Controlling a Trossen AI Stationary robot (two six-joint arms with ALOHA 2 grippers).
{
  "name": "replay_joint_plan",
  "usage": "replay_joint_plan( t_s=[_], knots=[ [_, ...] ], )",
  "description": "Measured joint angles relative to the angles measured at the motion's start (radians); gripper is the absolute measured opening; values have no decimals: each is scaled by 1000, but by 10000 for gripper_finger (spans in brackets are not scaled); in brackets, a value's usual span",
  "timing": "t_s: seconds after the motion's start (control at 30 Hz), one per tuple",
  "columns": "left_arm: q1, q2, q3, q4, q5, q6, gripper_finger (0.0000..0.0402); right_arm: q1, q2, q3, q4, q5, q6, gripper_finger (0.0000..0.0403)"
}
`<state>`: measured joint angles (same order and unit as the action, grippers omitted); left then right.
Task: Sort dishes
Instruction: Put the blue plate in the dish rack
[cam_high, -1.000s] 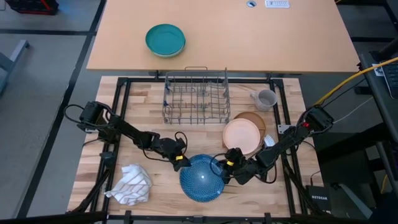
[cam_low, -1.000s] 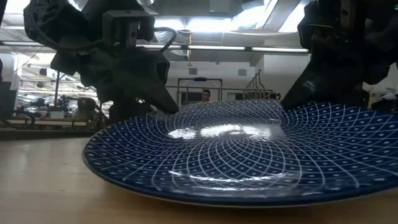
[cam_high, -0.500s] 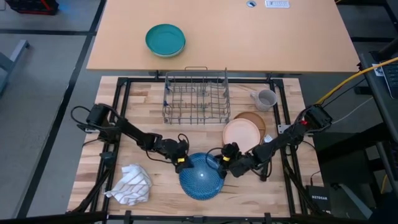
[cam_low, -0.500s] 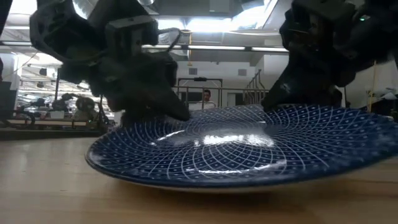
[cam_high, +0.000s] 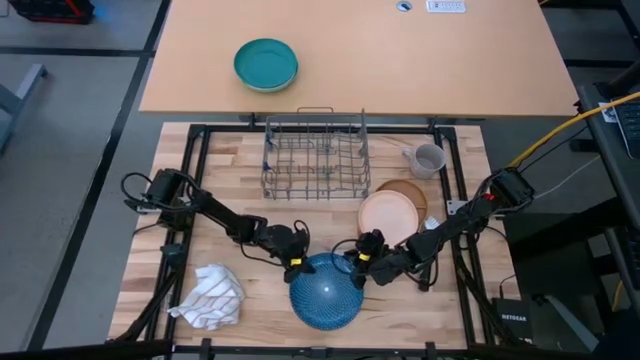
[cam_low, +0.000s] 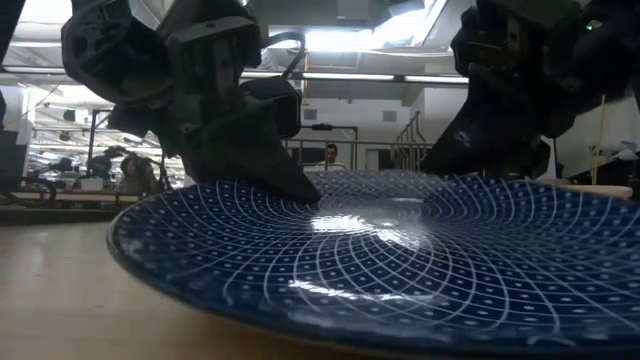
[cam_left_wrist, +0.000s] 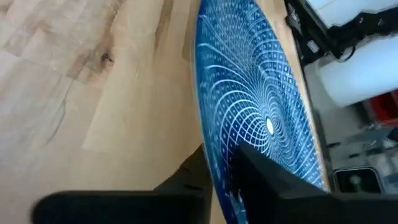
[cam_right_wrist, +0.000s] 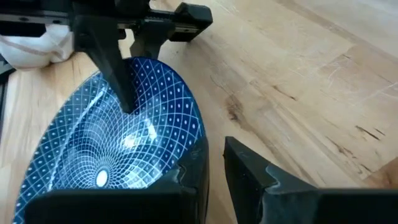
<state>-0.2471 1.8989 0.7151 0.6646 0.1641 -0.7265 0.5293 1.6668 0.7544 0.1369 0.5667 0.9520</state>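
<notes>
Gripping the blue plate from one side, we see the left gripper closed on its left rim, with one finger above and one below the edge, and the right gripper slightly open beside its right rim. The plate sits near the bench's front edge, around its middle, covered in a fine white web pattern. The wire rack at the back edge of the bench stands with nothing in its slots. The pink bowl toward the right edge holds nothing, and a brown dish lies partly under it. The grey mug stands by the back right corner. A striped cloth lies crumpled near the front left corner.
</notes>
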Motion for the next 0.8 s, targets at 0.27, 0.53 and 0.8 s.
replay_joint_plan(
  t_s=[0.27, 0.53, 0.8],
  knots=[
    [12, -2, 0, 16, 33, -85, 22, 1, -3, 2, 37, 8, -91, 55],
    [46, -25, -1, 18, 108, -163, 4, 0, -20, 0, 228, 18, -379, 55],
    [67, -122, -3, -57, 86, -144, 4, 1, -187, 0, 229, 74, -653, 55]
  ],
)
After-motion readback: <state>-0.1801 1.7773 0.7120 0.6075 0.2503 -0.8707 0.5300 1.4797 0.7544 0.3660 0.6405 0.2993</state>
